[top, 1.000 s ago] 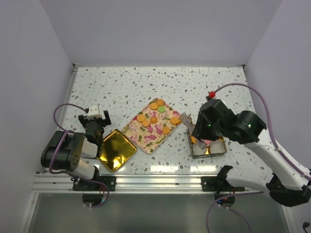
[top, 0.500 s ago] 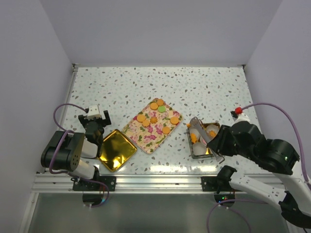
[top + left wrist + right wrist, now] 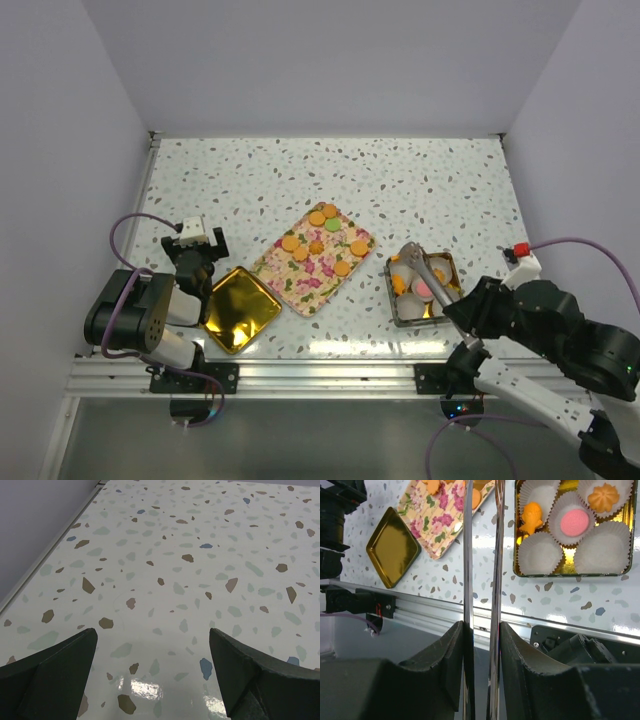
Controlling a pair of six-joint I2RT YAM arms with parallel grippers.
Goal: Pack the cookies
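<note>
Three small round cookies (image 3: 574, 522) (one pink, two orange) in white paper cups (image 3: 538, 553) of gold tin (image 3: 570, 573), lower right of top view; roughly eight left on floral rectangular tray (image 3: 312, 290), mid-frame. Right end effector (image 3: 482, 630) gripping thin metal tongs (image 3: 468, 555); left end effector (image 3: 152, 640) wide open, empty.

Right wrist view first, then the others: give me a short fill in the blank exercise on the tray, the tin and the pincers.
1. The right pincer grips a pair of metal ____.
2. The gold tray is ____.
3. In the tin, the middle paper cup holds a ____ cookie.
4. The left pincer stands ____.
Missing words: tongs; empty; pink; open.
</note>
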